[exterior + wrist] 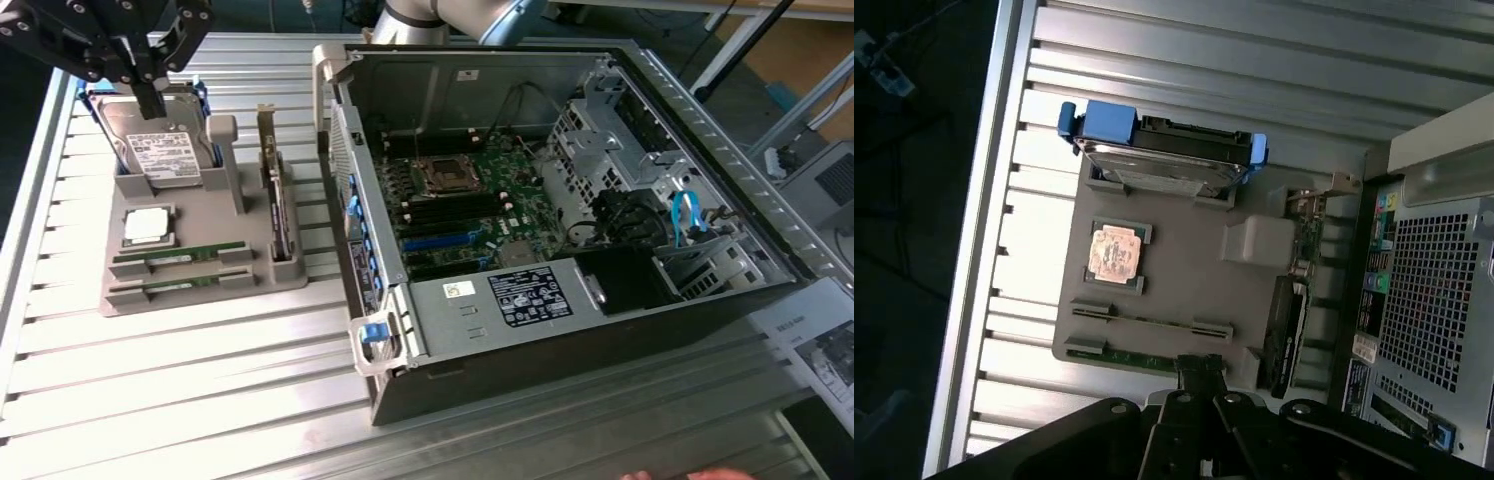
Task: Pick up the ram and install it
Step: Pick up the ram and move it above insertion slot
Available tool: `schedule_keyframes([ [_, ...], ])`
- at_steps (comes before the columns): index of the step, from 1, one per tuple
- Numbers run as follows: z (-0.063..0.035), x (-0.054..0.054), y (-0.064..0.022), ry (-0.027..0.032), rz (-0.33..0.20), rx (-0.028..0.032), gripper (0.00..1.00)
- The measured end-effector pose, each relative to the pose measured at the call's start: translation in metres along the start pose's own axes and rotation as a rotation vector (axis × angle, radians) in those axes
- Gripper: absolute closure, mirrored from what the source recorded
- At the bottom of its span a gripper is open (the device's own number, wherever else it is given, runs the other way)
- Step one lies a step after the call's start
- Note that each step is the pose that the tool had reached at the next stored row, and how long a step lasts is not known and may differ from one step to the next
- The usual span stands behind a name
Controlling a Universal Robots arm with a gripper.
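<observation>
Green and thin, the ram (pixel 180 254) is standing edge-up in the grey holder (pixel 200 215), near the processor (pixel 147 225); you are likely handling something light, stiff and fragile, so grip its top edge; your claw (pixel 144 92) is hanging pressed together, empty, above the ram end of the holder.

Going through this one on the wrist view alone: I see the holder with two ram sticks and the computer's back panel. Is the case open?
Observer: Yes. The case lies on its side, side panel off, motherboard exposed.
Operator: Where's the gripper?
Observer: The gripper hangs high above the gray holder, touching nothing.
Operator: Anyone close?
Observer: A hand shows at the exterior view's bottom edge.
</observation>
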State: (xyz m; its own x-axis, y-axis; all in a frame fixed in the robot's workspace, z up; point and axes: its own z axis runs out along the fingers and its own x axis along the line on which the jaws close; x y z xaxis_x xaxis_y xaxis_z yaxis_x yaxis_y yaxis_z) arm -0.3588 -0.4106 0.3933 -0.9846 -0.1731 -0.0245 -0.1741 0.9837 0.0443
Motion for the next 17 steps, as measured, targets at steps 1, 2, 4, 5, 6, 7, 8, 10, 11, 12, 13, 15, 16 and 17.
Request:
schedule_keyframes([
  [1,0.0,0.0,0.0,0.0005,-0.01,-0.0003,0.9],
  [2,0.0,0.0,0.0,0.0008,-0.02,-0.0005,0.9],
  [4,0.0,0.0,0.0,0.0017,-0.04,-0.001,0.9],
  [5,0.0,0.0,0.0,0.0022,-0.049,-0.0012,0.9],
  [6,0.0,0.0,0.0,0.0026,-0.059,-0.0014,0.9],
  [7,0.0,0.0,0.0,0.003,-0.068,-0.0017,0.9],
  [8,0.0,0.0,0.0,0.0034,-0.077,-0.0019,0.9],
  [10,0.0,0.0,0.0,0.0043,-0.097,-0.0024,0.9],
  [11,0.0,0.0,0.0,0.0047,-0.107,-0.0026,0.9],
  [12,0.0,0.0,0.0,0.0055,-0.126,-0.0031,0.9],
  [13,0.0,0.0,0.0,0.0061,-0.137,-0.0034,0.9],
  [15,0.0,0.0,0.0,0.0069,-0.156,-0.0038,0.9],
  [16,0.0,0.0,0.0,0.0074,-0.167,-0.0041,0.9],
  [17,0.0,0.0,0.0,0.0079,-0.178,-0.0044,0.9],
])
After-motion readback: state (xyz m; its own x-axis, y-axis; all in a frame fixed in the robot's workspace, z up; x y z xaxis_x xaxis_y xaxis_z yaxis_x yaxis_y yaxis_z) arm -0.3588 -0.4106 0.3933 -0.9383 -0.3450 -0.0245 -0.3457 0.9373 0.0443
